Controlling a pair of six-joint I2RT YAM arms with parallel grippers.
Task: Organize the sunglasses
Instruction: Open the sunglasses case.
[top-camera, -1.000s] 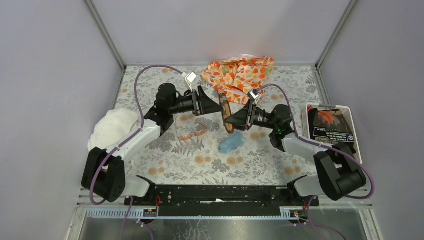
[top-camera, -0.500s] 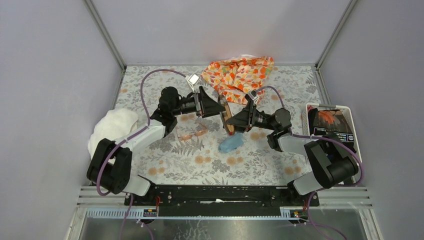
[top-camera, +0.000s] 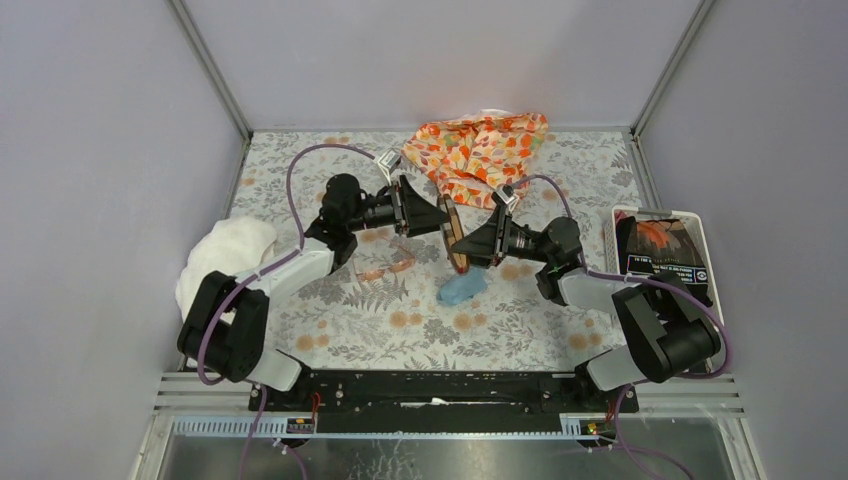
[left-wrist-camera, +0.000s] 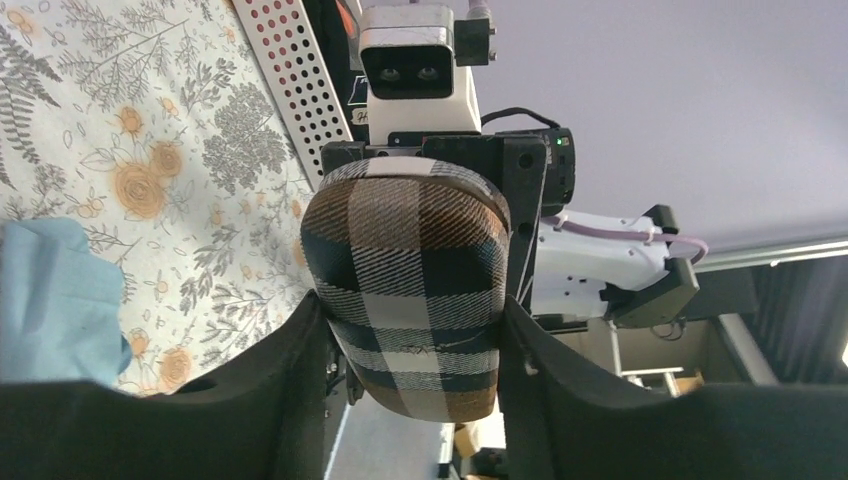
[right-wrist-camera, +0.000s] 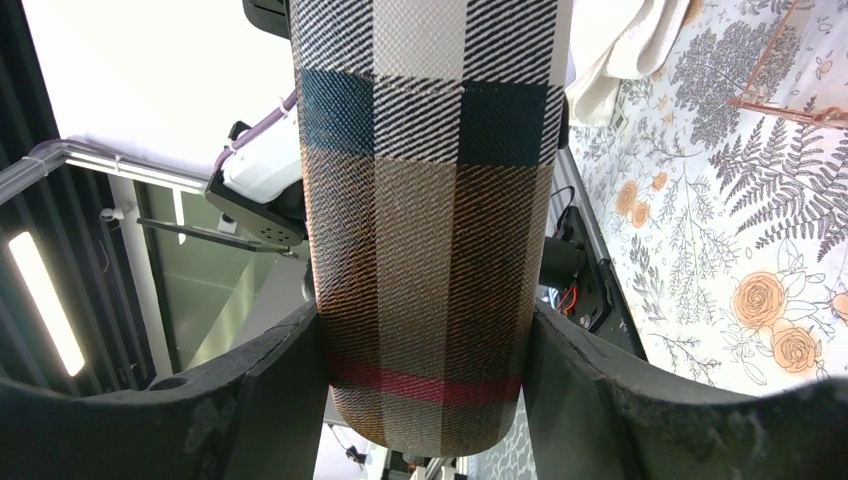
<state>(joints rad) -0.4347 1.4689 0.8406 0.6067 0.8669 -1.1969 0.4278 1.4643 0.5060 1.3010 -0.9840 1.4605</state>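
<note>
Thin translucent orange-pink sunglasses (top-camera: 388, 266) lie on floral-print table (top-camera: 330, 322) near left gripper (top-camera: 441, 216), probably light, fragile, best pinched at bridge; it and right gripper (top-camera: 466, 241) both clamp brown plaid oblong case (left-wrist-camera: 410, 270).

The left fingers (left-wrist-camera: 280, 400) and right fingers (right-wrist-camera: 270, 400) both clamp a brown plaid oblong case (top-camera: 455, 238) mid-surface, blocking the centre. Thin orange-pink sunglasses (top-camera: 385, 268) and a small blue cloth (top-camera: 462, 288) lie just nearside. Orange leaf-print fabric (top-camera: 480, 145) fills the far middle, a white towel (top-camera: 225, 255) the left edge, a white perforated basket (top-camera: 611, 245) the right. The near floral surface (top-camera: 400, 340) lies open.
</note>
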